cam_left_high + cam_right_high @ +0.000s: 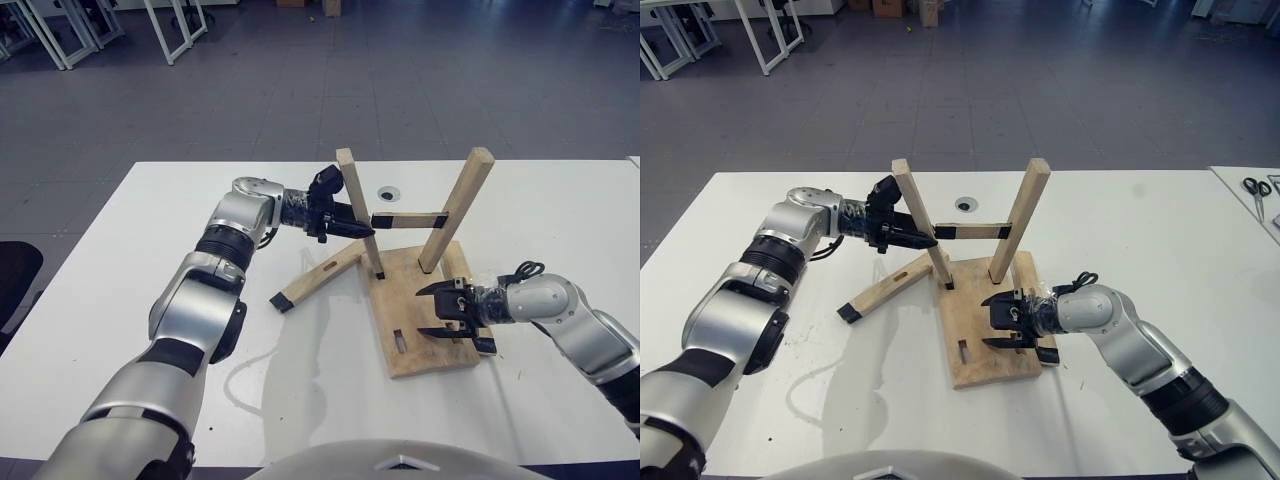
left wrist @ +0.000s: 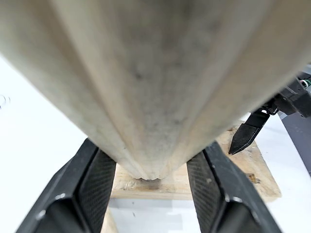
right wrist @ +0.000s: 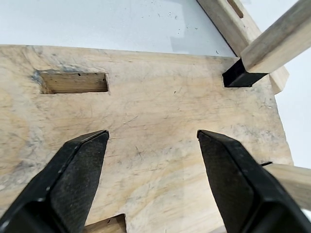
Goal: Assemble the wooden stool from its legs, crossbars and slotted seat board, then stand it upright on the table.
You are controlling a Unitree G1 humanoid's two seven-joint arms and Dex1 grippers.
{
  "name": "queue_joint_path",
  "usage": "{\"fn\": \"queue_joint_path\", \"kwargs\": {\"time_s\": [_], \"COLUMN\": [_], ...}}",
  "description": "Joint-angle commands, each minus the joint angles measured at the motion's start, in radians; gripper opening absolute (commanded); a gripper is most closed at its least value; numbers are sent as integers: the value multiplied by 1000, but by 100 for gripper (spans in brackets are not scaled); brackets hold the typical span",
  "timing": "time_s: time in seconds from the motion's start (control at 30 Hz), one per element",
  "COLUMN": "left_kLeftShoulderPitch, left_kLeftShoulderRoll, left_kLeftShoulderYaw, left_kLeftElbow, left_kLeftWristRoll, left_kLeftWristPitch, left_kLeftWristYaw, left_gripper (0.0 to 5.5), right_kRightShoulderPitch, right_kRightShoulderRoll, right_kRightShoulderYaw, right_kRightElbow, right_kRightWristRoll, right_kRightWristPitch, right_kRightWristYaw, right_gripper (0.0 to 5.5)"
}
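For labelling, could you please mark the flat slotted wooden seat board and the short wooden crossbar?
Slotted wooden seat board (image 1: 405, 305), left eye view, bare middle.
Short wooden crossbar (image 1: 410, 219), left eye view, mid-length.

Left pincer (image 1: 360, 230) closed on a leg (image 1: 352, 185), right pincer (image 1: 422, 311) spread open

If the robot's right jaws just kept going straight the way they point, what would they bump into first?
Most likely the seat board: the wrist view shows its bare wood straight ahead between the open right jaws, an empty slot off to one side. How near, I can't tell.
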Motion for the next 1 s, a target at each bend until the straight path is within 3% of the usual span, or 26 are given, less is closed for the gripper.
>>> {"fn": "queue_joint_path", "kwargs": {"time_s": [0.03, 0.23, 0.4, 0.53, 0.67, 0.73, 1.0], "left_kLeftShoulderPitch": [140, 136, 137, 179, 217, 224, 238], "left_kLeftShoulderRoll": [-33, -28, -28, -33, -43, -45, -39], "left_kLeftShoulderYaw": [-177, -201, -155, -136, -152, -158, -164], "left_kLeftElbow": [90, 48, 18, -99, -218, -239, -266], "left_kLeftWristRoll": [187, 209, 184, 160, 155, 154, 149], "left_kLeftWristPitch": [124, 76, 76, 144, 211, 223, 241], "left_kLeftWristYaw": [-68, -17, 92, 187, 243, 253, 278], "left_gripper": [204, 204, 204, 204, 204, 204, 204], "right_kRightShoulderPitch": [124, 94, -52, -303, -480, -494, -218], "right_kRightShoulderRoll": [1, 17, 196, 357, 458, 424, 248], "right_kRightShoulderYaw": [107, 38, -233, -309, -257, -175, 90], "right_kRightElbow": [84, 36, -148, -118, 115, 229, 212], "right_kRightWristRoll": [-95, -59, 213, 248, 82, -70, -425], "right_kRightWristPitch": [62, 91, 249, 286, 151, 83, 40], "right_kRightWristYaw": [25, -11, -149, -286, -429, -466, -381], "right_gripper": [336, 336, 336, 336, 313, 313, 313]}}
